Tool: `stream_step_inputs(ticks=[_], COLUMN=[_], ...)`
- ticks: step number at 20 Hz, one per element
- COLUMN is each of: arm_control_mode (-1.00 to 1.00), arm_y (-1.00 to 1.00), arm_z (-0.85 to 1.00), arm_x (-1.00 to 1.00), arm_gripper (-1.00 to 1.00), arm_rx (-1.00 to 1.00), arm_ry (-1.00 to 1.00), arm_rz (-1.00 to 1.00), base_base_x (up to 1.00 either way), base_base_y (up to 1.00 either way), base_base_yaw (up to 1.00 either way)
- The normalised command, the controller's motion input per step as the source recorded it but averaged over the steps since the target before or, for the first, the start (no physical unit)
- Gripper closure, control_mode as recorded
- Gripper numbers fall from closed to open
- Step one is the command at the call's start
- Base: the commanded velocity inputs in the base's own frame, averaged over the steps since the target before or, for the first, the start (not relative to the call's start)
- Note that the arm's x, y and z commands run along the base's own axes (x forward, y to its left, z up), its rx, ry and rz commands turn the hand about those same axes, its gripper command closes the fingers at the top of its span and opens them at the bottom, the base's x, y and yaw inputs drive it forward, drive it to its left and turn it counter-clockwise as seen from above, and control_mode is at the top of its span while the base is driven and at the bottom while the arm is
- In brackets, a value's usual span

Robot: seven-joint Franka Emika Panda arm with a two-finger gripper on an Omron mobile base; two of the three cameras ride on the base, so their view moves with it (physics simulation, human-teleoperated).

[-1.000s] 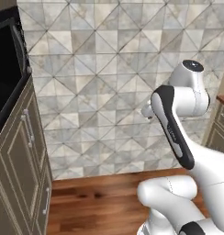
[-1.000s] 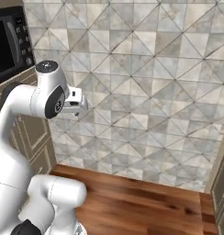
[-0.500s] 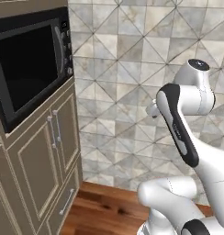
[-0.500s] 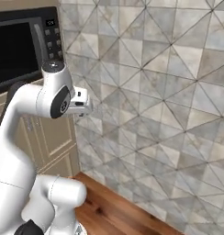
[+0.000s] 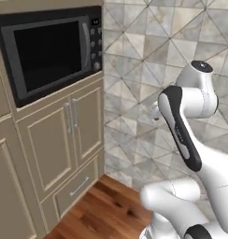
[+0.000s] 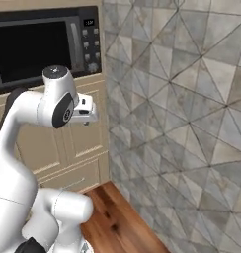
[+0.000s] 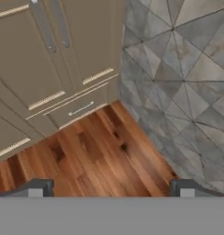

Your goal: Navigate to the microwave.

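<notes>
Now microwave point(image 5: 50, 53) fully in view

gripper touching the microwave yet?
Apart. In the right base view the gripper hangs in front of the cabinet doors, below the microwave; the hand view shows its fingers over bare wood floor.

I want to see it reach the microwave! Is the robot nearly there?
Nearly. Done: the microwave is in sight, built in above the cupboard doors. In hand: closing in; it sits off to the left, not straight ahead. The gripper is open, over wooden floor. Left: lining up in front of it.
</notes>
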Motion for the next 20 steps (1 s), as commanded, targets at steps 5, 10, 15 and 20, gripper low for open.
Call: stream_step_inputs(ticks=[5, 10, 15, 20], arm_control_mode=[1.00, 1.00, 1.00, 1.00], arm_y=[0.00, 0.00, 0.00, 0.00], arm_z=[0.00, 0.00, 0.00, 0.00], arm_x=[0.00, 0.00, 0.00, 0.00], arm_gripper=[-1.00, -1.00, -1.00, -1.00], arm_rx=[0.00, 0.00, 0.00, 0.00], arm_ry=[0.00, 0.00, 0.00, 0.00], arm_rz=[0.00, 0.00, 0.00, 0.00], base_base_x=[0.23, 0.33, 0.66, 0.67], base_base_y=[-0.41, -0.62, -0.68, -0.45], base_base_yaw=[0.72, 0.62, 0.46, 0.37])
